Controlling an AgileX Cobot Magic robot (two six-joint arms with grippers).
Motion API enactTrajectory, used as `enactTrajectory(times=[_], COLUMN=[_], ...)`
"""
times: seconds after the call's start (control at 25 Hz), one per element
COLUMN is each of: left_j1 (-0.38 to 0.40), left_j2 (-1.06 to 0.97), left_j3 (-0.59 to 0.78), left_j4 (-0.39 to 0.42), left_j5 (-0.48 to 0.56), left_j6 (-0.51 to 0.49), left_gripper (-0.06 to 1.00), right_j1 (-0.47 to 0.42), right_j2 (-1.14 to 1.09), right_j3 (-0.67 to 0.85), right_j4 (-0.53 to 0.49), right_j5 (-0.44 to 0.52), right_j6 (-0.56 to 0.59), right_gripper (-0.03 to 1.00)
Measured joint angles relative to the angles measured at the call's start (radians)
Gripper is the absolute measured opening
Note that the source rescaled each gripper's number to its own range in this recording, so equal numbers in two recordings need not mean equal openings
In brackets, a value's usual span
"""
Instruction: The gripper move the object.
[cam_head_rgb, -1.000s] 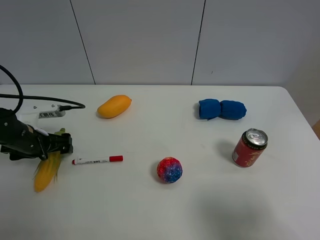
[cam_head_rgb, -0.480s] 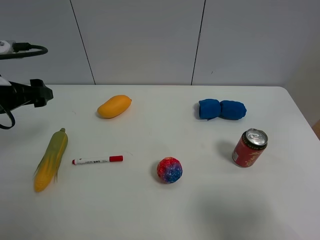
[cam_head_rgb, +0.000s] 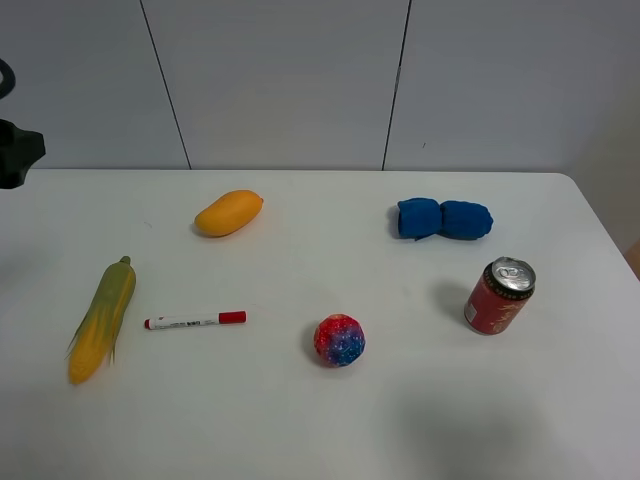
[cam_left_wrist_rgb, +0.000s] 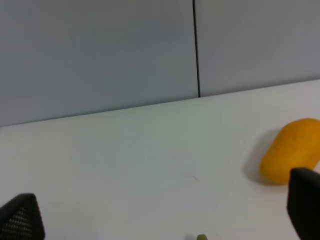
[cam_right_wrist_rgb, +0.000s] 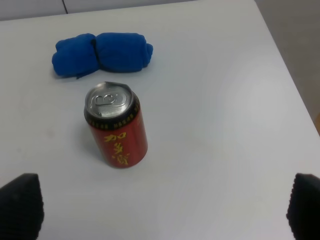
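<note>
The toy corn cob (cam_head_rgb: 100, 318), yellow at the near end and green at the far end, lies free on the white table (cam_head_rgb: 320, 420) at the left, beside the marker. Its green tip just shows in the left wrist view (cam_left_wrist_rgb: 201, 238). My left gripper (cam_head_rgb: 15, 155) is raised at the far left edge, well away from the cob. In its wrist view it (cam_left_wrist_rgb: 162, 212) is open wide and empty. My right gripper (cam_right_wrist_rgb: 162, 207) is open and empty, short of the can, and is out of the exterior view.
An orange-yellow mango (cam_head_rgb: 228, 212) (cam_left_wrist_rgb: 292, 157) lies at the back left. A red-capped marker (cam_head_rgb: 195, 320) lies right of the cob. A multicoloured ball (cam_head_rgb: 339, 340) is mid-table. A red can (cam_head_rgb: 499, 295) (cam_right_wrist_rgb: 116, 131) and a blue cloth (cam_head_rgb: 444, 218) (cam_right_wrist_rgb: 102, 54) are on the right.
My left gripper was down at the corn cob a second ago. It has let go, risen and drawn back up and left to the frame edge. The cob stays put.
</note>
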Motion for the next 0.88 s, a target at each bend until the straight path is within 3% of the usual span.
enactTrajectory(times=[0.28, 0.6, 0.72, 0.88], left_j1=[0.004, 0.004, 0.004, 0.004], left_j2=[-0.152, -0.418, -0.511, -0.627], left_j3=[-0.194, -0.217, -0.214, -0.15], left_j4=[-0.075, -0.056, -0.009, -0.021], left_j5=[0.323, 0.739, 0.805, 0.817], left_j6=[0.043, 0.097, 0.099, 0.096], left_gripper=[0.99, 1.0, 1.0, 1.0], right_j1=[0.0, 0.0, 0.0, 0.0], right_j2=[0.0, 0.0, 0.0, 0.0], right_j3=[0.0, 0.0, 0.0, 0.0], right_j4=[0.0, 0.0, 0.0, 0.0], right_j5=[0.0, 0.0, 0.0, 0.0], right_j6=[0.0, 0.0, 0.0, 0.0], right_gripper=[1.0, 1.0, 1.0, 1.0])
